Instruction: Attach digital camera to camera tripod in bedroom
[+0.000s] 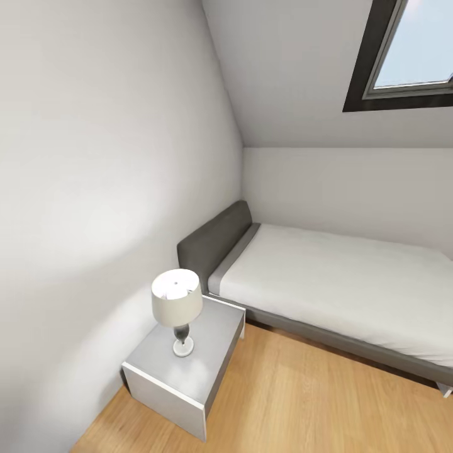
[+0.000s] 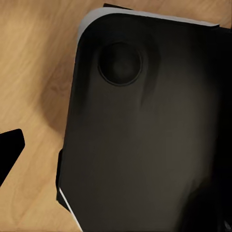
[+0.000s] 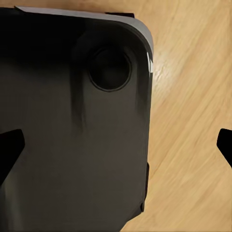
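The digital camera and the camera tripod are out of view. The head view looks into a corner of the bedroom with pale walls and light plank floor. My right gripper is open, its two dark fingertips far apart at the picture's sides, with nothing between them. In the left wrist view one dark fingertip stands at the side, equally far out, so the left gripper reads as open and empty. Both wrist views look down at my black base over the wooden floor.
A grey-framed bed with a white mattress runs along the far wall. A grey-white nightstand stands against the left wall, beside the bed, with a white-shaded table lamp on it. A skylight sits in the sloped ceiling. Open floor lies in front of the bed.
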{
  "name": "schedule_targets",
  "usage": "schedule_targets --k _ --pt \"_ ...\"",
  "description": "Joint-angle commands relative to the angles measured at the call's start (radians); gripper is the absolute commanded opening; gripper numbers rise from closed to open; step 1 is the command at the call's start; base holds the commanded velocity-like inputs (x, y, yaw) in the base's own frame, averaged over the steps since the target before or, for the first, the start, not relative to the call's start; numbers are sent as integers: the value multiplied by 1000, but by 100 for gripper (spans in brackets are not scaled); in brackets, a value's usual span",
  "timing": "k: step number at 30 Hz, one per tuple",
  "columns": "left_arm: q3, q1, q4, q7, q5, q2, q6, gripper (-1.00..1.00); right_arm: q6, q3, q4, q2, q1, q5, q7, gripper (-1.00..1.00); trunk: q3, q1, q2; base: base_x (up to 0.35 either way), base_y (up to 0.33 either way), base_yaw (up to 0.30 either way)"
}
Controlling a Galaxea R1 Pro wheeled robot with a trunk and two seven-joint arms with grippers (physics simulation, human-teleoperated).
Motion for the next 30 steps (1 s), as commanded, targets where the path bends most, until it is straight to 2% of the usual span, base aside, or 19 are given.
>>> schedule_targets --k 1,3,12,30 --pt "8 0 -1 0 15 0 -1 100 -4 1 0 0 0 1 0 100 -1 0 0 0 0 0" --pt "19 0 -1 0 26 0 -2 100 -5 1 0 1 0 0 -1 100 -1 0 0 0 0 0" --pt "21 0 -1 0 74 0 -3 100 -13 -4 1 4 0 -7 -1 100 -1 0 0 0 0 -134" --pt "14 0 -2 0 70 3 -2 100 -30 -5 3 1 0 -9 0 100 -1 0 0 0 0 -253"
